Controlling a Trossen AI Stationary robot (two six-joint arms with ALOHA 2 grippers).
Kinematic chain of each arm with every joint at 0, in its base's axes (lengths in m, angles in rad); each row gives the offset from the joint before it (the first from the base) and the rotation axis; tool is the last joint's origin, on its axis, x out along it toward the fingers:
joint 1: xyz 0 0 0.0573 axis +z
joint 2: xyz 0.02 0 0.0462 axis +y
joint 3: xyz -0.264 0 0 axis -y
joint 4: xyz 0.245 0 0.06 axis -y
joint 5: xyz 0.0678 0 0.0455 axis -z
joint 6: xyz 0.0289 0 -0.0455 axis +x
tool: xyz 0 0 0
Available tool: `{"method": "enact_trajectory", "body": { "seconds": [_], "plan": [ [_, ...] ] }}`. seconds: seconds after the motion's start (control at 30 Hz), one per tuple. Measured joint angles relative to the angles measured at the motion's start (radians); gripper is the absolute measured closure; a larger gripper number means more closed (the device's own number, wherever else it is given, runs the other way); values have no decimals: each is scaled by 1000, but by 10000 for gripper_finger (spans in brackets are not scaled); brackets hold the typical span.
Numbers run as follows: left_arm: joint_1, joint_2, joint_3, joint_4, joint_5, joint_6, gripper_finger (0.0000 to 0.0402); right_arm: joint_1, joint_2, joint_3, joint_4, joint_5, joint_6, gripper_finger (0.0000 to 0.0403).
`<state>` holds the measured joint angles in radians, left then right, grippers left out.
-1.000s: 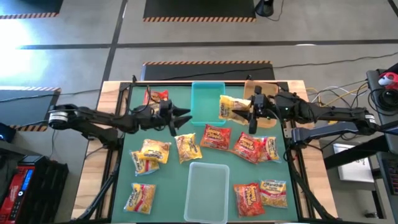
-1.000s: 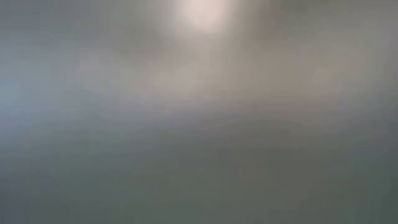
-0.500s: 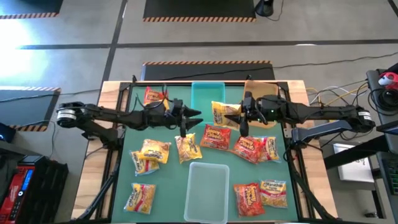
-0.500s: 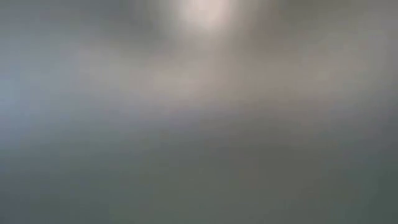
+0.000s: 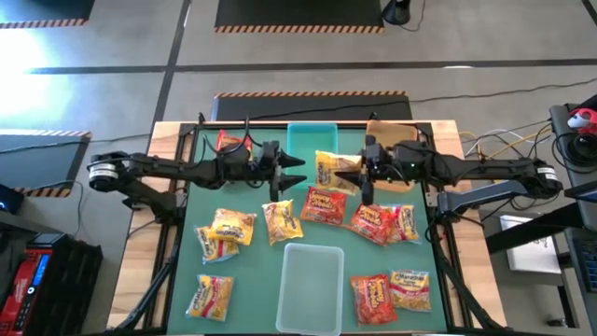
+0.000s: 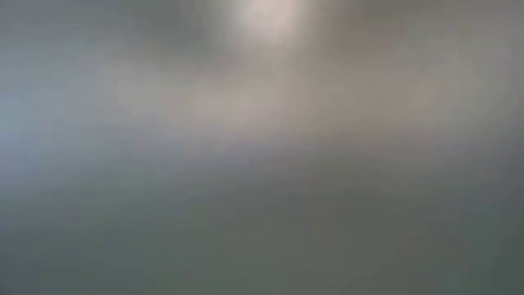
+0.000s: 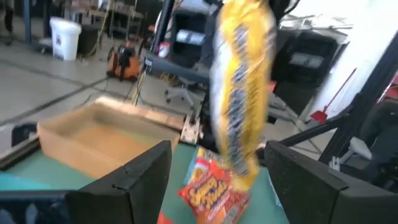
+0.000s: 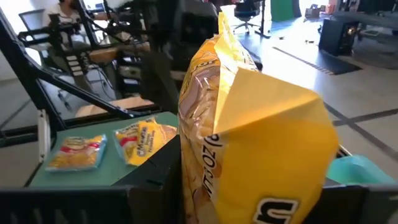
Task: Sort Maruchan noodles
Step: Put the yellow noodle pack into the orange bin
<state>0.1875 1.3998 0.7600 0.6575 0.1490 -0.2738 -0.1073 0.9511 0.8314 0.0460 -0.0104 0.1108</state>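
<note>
We take the teal bin (image 5: 312,147), at the far middle of the green mat (image 5: 182,271), as our landmark. Just right of it, the right gripper (image 5: 351,172) pinches a yellow packet (image 5: 333,170) by its edge; the right wrist view shows the same packet (image 8: 249,143) clamped between the dark fingers, filling most of that view. Just left of the bin, the left gripper (image 5: 295,168) points toward that packet with its fingers spread wide, apart from it. In the left wrist view the packet (image 7: 241,87) hangs upright between the two open fingers (image 7: 134,180) but farther off, with a red packet (image 7: 211,190) lying on the mat below it.

We note one red packet (image 5: 230,143) lying left of the bin, under the left arm. The other noodle packets (image 5: 373,224) lie scattered nearer than the bin, around a clear bin (image 5: 311,273). A tan bin (image 5: 387,140) sits right of the teal one. The low view shows only blur.
</note>
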Motion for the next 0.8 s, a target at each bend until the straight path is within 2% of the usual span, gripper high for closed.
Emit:
{"method": "enact_trajectory", "body": {
  "seconds": [0.37, 0.8],
  "plan": [
    [-1, 7, 30, 15, 26, 56, 157, 0, 47, 0, 170, 2, -100, 271],
    [-1, 7, 31, 22, 32, 53, 157, 0, 148, 0, 335, 3, -130, 271]
  ]
}}
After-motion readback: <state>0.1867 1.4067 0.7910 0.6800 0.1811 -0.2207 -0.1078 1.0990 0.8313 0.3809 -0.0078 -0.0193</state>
